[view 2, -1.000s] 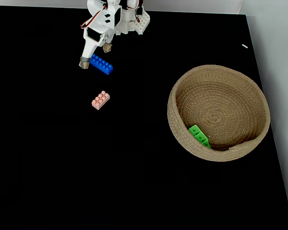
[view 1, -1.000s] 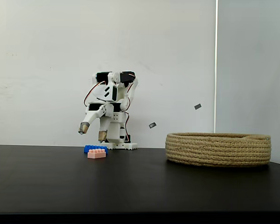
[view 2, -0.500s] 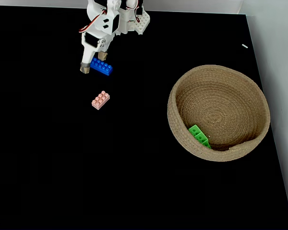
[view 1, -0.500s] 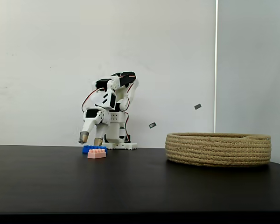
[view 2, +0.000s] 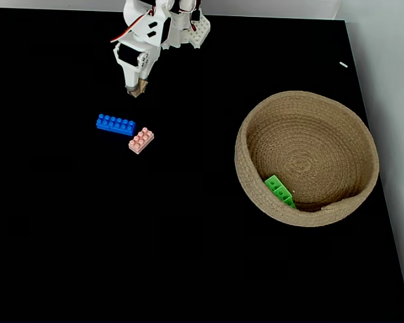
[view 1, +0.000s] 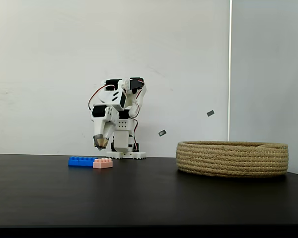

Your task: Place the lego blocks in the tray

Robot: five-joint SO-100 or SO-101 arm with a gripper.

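The tray [view 2: 307,159], a coiled rope basket, sits on the black table [view 2: 188,256] and serves as the landmark. Inside it, against the near wall, lies the green brick [view 2: 279,191]. The blue brick [view 2: 116,124] and the pink brick [view 2: 141,140] lie on the table well to the left of the tray in the top-down fixed view, just beside each other, perhaps touching at a corner. The tool [view 2: 132,91] hangs above the table, further from the tray than the pink brick and up-picture of the blue one, near the arm's base; its fingers appear together and grip nothing.

The bricks look light, rigid and smooth-sided, so they are likely to skid or pivot if nudged off-centre. The blue one is long and narrow; taking it across its short width, near the middle of its length, seems the safest hold. The pink one is small enough to be pinched across either pair of flat sides.
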